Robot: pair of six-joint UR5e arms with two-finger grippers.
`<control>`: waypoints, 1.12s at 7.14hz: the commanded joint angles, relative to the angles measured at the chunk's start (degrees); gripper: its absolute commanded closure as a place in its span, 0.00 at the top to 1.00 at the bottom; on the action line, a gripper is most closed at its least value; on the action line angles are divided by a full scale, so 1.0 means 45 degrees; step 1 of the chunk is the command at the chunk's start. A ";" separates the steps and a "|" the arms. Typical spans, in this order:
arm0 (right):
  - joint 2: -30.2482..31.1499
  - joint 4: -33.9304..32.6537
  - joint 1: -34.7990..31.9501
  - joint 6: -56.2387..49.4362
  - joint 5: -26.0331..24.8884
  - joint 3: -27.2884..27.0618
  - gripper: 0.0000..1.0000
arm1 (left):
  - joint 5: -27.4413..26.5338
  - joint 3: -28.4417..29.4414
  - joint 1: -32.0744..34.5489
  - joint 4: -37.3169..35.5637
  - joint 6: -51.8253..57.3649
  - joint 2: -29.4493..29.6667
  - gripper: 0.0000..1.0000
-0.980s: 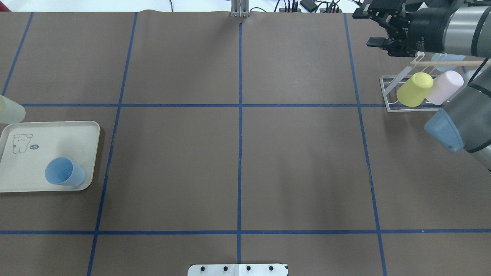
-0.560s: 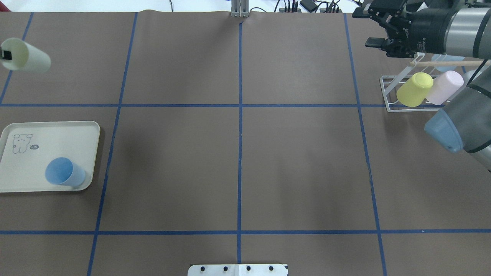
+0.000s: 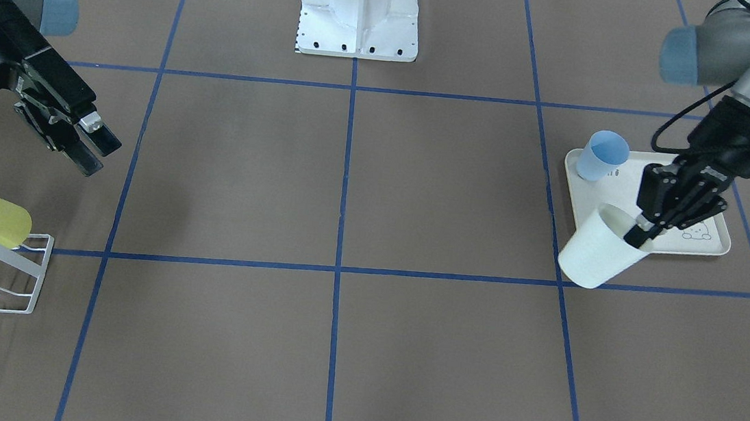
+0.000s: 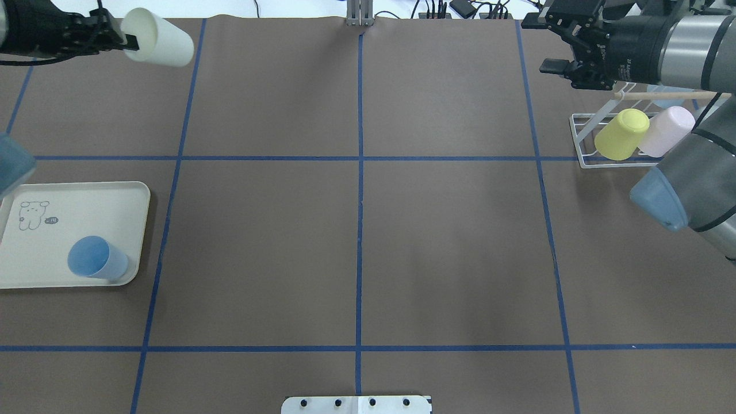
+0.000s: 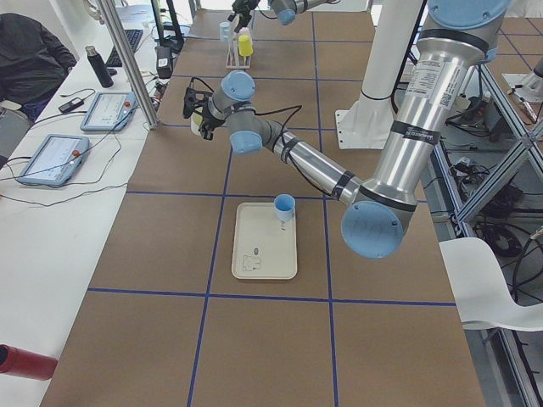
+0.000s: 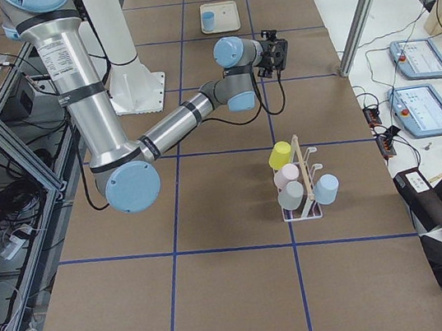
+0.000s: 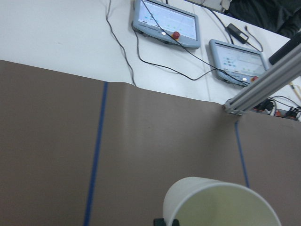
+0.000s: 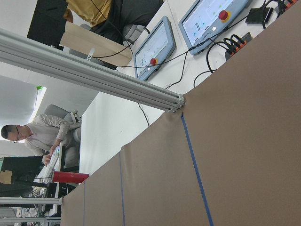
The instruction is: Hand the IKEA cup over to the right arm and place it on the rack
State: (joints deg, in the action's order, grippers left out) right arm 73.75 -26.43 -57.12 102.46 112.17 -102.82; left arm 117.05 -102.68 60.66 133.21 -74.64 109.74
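Cream tray (image 4: 86, 213) with a bear print near the table's left edge, blue cup (image 4: 96, 257) upright in its near corner. Far right: yellow cup (image 4: 621, 134) and pink cup (image 4: 667, 130), tilted, side by side. Blue tape lines (image 4: 360, 172) across the brown cover.

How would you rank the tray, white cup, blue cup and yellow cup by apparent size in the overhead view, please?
Tray.
White cup, held aloft, so possibly nearer.
Blue cup and yellow cup look alike.

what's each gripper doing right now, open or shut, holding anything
Left gripper: shut on the white cup, pinching its rim.
Right gripper: open, holding nothing.
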 commanded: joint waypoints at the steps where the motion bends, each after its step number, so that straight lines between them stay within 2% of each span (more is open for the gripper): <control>1: -0.0041 0.0033 0.0075 0.0025 -0.0005 -0.0080 1.00 | -0.1647 0.0083 -0.1696 0.0787 -0.3012 0.1039 0.00; 2: -0.0060 0.0033 0.0134 0.0276 -0.0024 -0.0138 1.00 | -0.2641 0.0102 -0.2476 0.1252 -0.4493 0.1411 0.00; 4: -0.0566 0.0401 0.0406 0.1405 -0.0179 -0.0003 1.00 | -0.5158 0.0840 -0.4369 0.3704 -0.7810 0.1861 0.00; 6: -0.0938 0.0853 0.1787 0.2540 -0.2590 -0.0060 1.00 | -0.7193 0.1797 -0.5681 0.4847 -1.0395 0.3010 0.00; 8: -0.0920 0.2428 0.2534 0.3828 -0.4120 0.0249 1.00 | -0.8777 0.3046 -0.6639 0.6559 -1.1925 0.4008 0.00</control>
State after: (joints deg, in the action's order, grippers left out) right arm 69.70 -19.22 -47.66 116.50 97.51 -102.57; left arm 81.71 -92.10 33.44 158.18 -124.46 125.30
